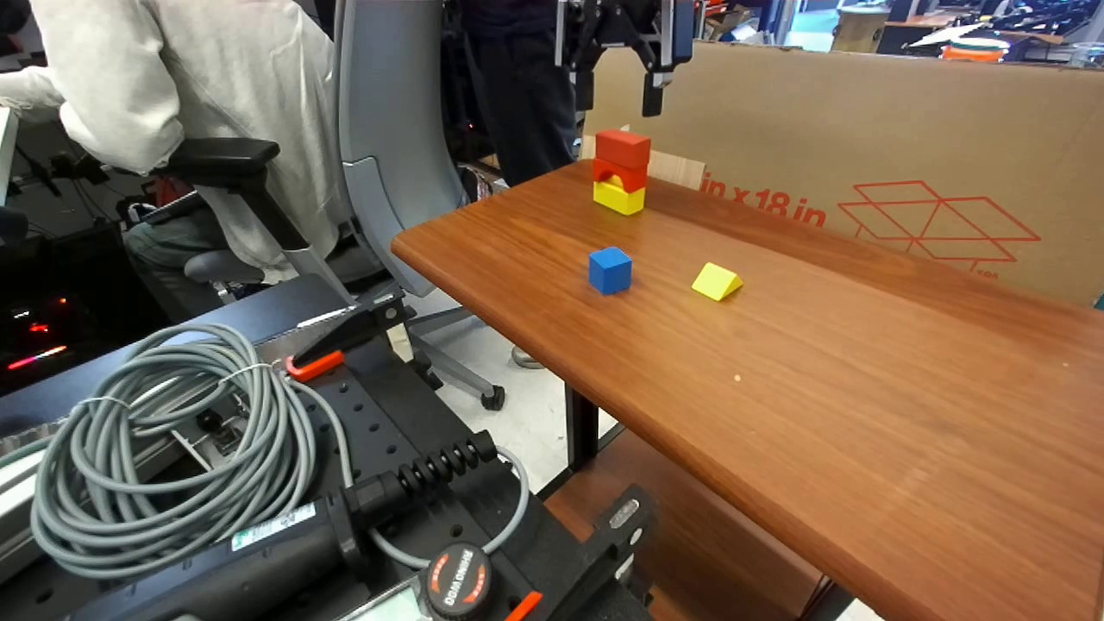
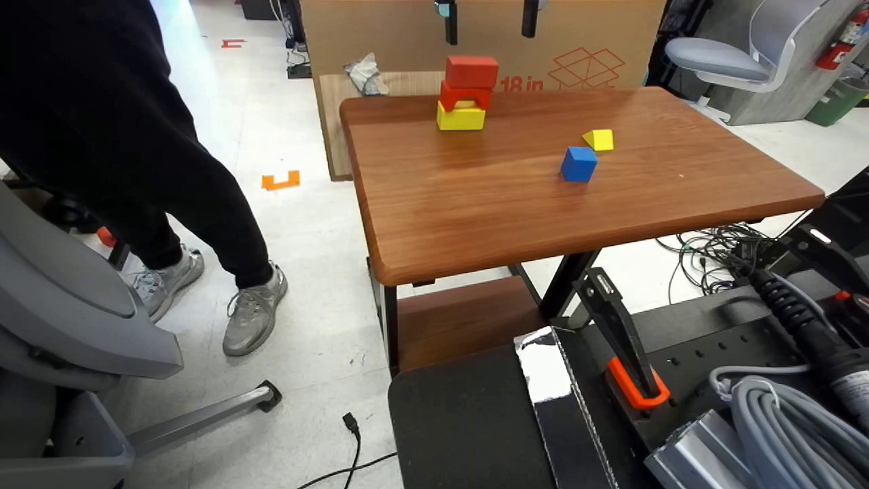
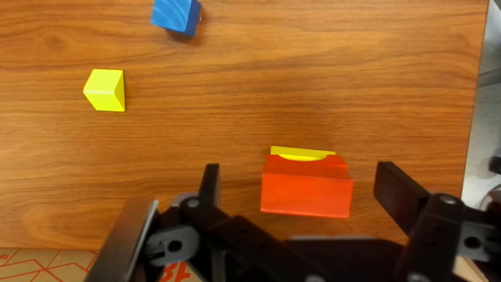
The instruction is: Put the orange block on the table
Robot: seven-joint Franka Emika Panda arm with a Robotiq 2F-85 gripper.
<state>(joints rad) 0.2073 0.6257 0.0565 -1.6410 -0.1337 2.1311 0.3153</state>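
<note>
The orange block (image 2: 472, 72) sits highest of three stacked pieces, resting on an orange-red arch (image 2: 466, 93) that rests on a yellow block (image 2: 461, 119); only that lowest piece touches the desk (image 1: 819, 414). The end effector (image 1: 618, 97) hangs over them, its fingers spread apart, with a gap showing between their tips and the orange block; in an exterior view it is at the block's 12 o'clock. In the wrist view one finger appears at 9 o'clock from the block, the other at 3 o'clock. There, on the desk, a blue cube (image 3: 176, 15) lies at 11 o'clock and a yellow wedge (image 3: 104, 90) at 10 o'clock, near each other but apart. Farther out, in an exterior view, a cardboard box (image 2: 380, 41) with red print stands at 12 o'clock beyond the desk, and a person's dark-trousered legs (image 2: 149, 156) near 9 o'clock.
</note>
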